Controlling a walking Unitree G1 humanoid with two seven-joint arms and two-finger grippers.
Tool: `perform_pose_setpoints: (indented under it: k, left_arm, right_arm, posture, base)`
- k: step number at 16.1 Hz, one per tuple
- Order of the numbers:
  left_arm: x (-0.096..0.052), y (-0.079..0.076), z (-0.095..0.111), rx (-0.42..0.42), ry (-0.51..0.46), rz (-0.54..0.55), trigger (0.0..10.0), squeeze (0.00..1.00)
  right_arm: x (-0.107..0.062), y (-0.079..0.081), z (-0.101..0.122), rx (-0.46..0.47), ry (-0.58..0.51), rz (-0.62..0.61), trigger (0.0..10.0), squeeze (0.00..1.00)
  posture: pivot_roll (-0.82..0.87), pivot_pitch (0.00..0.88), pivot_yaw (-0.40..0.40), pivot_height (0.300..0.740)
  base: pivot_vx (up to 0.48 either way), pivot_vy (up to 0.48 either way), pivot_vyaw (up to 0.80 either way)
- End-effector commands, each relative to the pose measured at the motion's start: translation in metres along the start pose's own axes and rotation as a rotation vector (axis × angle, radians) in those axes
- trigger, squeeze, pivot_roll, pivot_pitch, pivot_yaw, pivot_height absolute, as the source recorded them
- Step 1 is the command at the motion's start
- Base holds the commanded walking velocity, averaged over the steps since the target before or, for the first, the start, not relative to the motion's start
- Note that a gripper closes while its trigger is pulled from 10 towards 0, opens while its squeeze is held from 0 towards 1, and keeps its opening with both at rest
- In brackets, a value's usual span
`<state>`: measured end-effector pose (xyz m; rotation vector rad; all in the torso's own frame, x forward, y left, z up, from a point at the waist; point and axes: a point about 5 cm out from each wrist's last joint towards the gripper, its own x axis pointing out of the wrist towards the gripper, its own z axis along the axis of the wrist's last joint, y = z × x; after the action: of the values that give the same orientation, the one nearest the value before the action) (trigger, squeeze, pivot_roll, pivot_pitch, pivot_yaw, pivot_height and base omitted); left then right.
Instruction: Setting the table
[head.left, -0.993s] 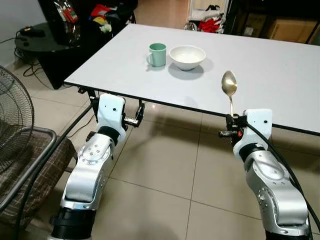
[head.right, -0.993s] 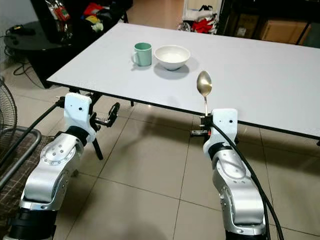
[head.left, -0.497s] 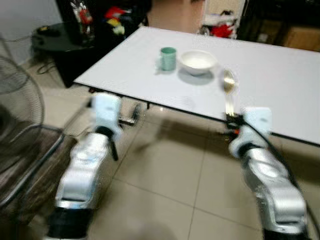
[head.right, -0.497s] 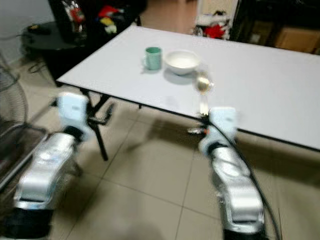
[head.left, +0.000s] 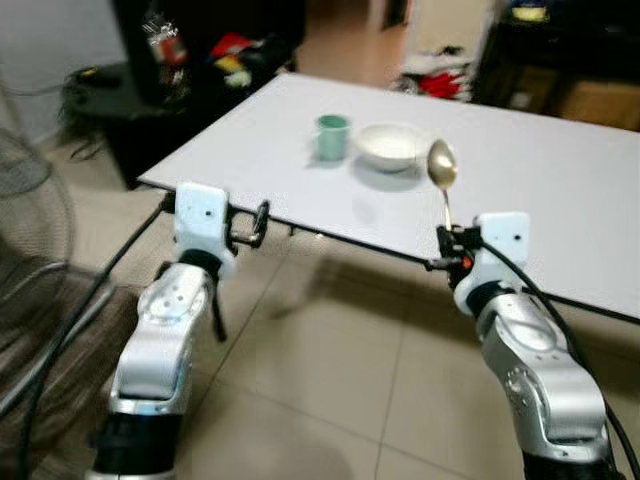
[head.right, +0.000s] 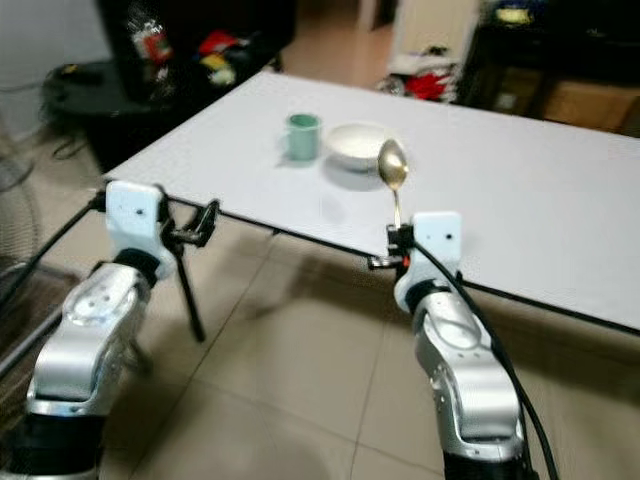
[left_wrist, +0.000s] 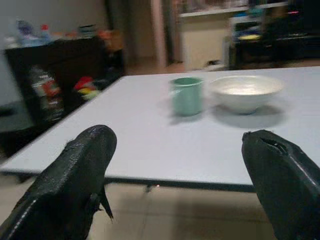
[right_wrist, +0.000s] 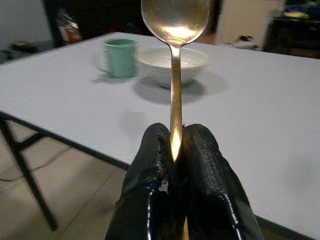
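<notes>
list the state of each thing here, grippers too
spoon: upright, handle pinched by the right gripper
right gripper: fingers shut on the spoon
left gripper: fingers apart, holding nothing
green mug: upright on the table
white bowl: upright beside the mug

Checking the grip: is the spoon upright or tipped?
Upright: the spoon rises from the shut right tool, bowl on top.

Green mug (head.left: 332, 137), white bowl (head.left: 389, 146) — golden spoon (right_wrist: 174, 30) between black fingers (right_wrist: 207, 165); white table (head.left: 560, 190).
</notes>
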<state>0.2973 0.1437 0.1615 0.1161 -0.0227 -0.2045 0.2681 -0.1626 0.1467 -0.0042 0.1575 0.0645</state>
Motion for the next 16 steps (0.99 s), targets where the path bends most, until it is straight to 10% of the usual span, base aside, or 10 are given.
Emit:
perform_pose_setpoints:
  k: [1,16]
  left_arm:
    - [0.001,0.001,0.004,0.011,-0.012,-0.003,10.0,0.0]
    - [-0.01,0.007,0.0,0.052,0.013,-0.042,10.0,0.0]
  right_arm:
    - [0.002,-0.001,0.004,0.007,-0.014,-0.007,10.0,0.0]
    - [0.015,0.0,-0.008,-0.007,0.063,-0.015,10.0,0.0]
  posture:
    - [0.02,0.0,0.001,0.74]
    - [0.06,0.0,0.008,0.74]
  base:
    - [0.36,0.0,0.0]
    - [0.357,0.0,0.0]
